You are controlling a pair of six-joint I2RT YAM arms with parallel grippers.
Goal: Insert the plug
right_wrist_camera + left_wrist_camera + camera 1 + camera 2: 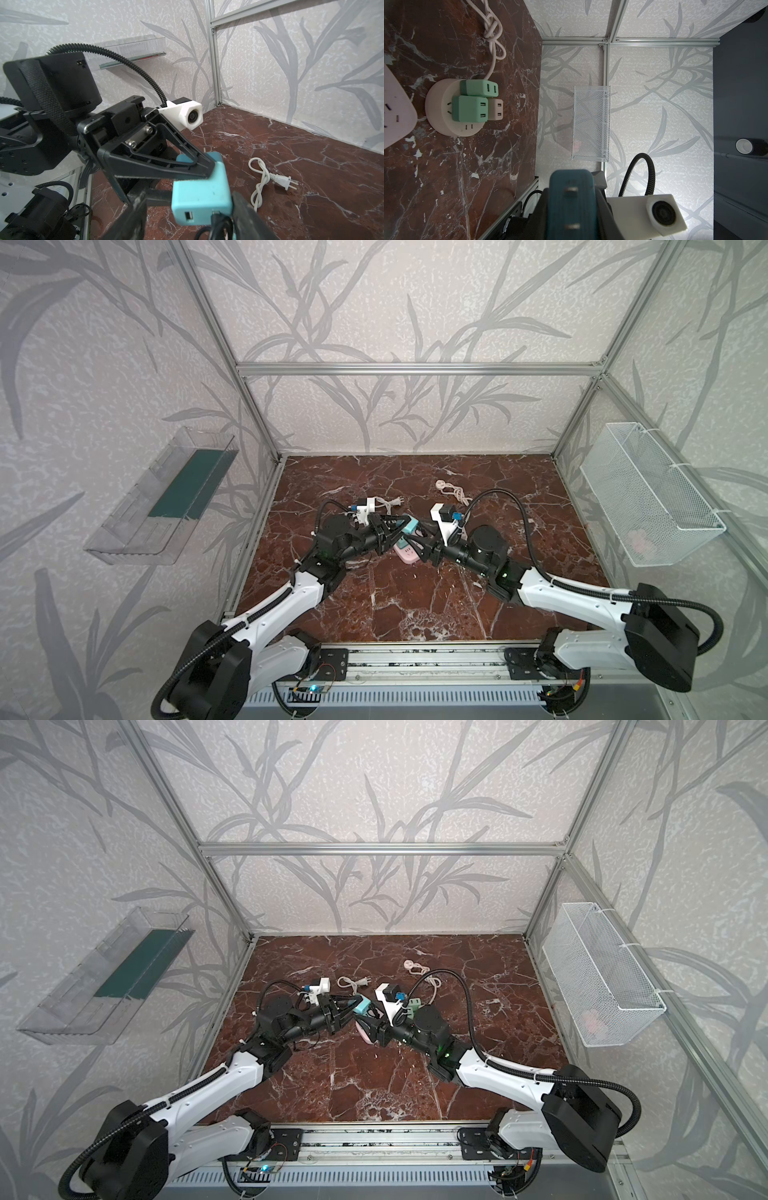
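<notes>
Our left tool [187, 178] is clamped on the pale blue plug [201, 199], held off the surface [415, 605] at the centre of both top views above the pink power strip [401, 554]; our right tool [192, 216] stands part open astride its USB end. We judge this a handover: close the right squarely on the side faces, clear of the black cable [216, 224], before the left lets go. The prongs [572, 189] point frame-left, toward the left wrist, long axis running left to right between the tools.
</notes>
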